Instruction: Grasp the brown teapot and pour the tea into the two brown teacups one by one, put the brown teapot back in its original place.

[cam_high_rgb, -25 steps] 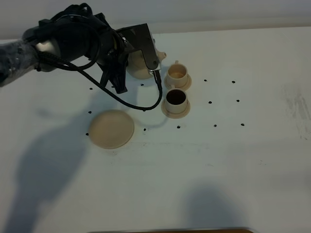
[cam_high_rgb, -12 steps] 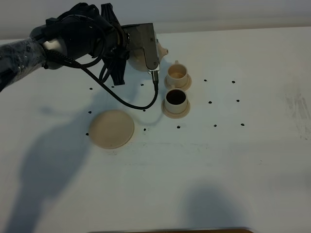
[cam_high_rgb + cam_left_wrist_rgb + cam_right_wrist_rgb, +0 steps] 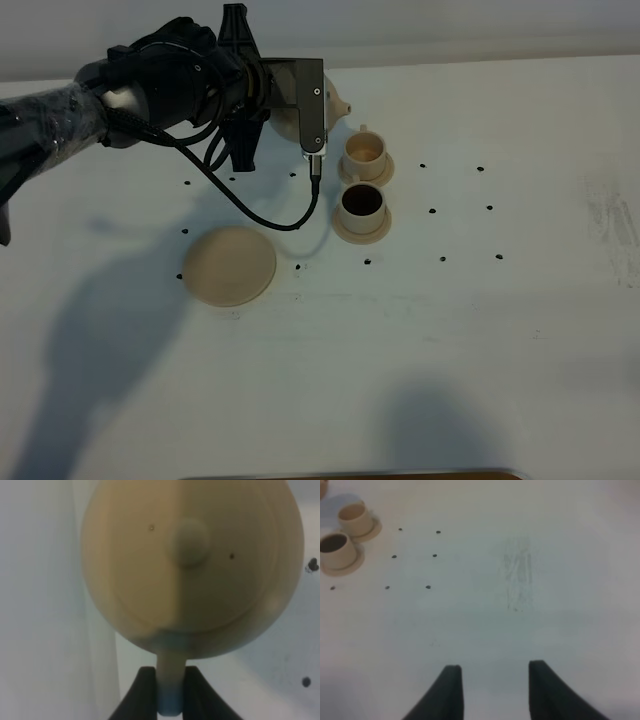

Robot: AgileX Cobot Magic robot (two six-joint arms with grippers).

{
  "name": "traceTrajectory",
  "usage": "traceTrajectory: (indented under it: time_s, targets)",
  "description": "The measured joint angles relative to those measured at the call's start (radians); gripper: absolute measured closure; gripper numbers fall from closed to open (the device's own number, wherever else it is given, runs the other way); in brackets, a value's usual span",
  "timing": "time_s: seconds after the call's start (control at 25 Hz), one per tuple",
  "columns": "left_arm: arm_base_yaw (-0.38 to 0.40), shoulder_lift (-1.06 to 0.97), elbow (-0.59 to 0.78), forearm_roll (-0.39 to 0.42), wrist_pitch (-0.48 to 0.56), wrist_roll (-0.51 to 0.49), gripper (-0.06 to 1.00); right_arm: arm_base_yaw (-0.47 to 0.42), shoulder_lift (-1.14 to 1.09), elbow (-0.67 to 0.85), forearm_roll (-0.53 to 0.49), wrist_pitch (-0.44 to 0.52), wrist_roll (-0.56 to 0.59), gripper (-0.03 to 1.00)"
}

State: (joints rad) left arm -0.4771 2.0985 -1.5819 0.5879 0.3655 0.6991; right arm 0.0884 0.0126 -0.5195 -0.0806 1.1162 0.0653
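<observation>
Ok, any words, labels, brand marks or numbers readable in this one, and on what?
None readable.
The brown teapot, teacups, large saucer and table carry no lettering.
The dark dots on the table are plain marks, not characters.

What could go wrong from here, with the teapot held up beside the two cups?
1. The left gripper grips the brown teapot only by its thin handle; once tilted, the pot might twist or slip.
2. The far teacup is small, so the pour might miss onto the table.
3. The cable hanging off the wrist loops close to the near teacup, which holds dark tea, and might snag it.
</observation>
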Motion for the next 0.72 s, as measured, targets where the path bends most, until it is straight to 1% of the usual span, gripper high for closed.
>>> traceTrajectory:
  time_s: [0.08,0.44,0.72]
  targets:
    - [0.000,0.000,0.000,0.006,-0.011,0.014,0.78,0.000,0.000,0.000,0.000,0.000,0.000,0.66]
    - [0.000,0.000,-0.001,0.094,-0.037,0.026,0.78,0.000,0.000,0.000,0.000,0.000,0.000,0.66]
    - [0.000,0.026,-0.001,0.130,-0.086,0.036,0.78,0.000,0.000,0.000,0.000,0.000,0.000,0.66]
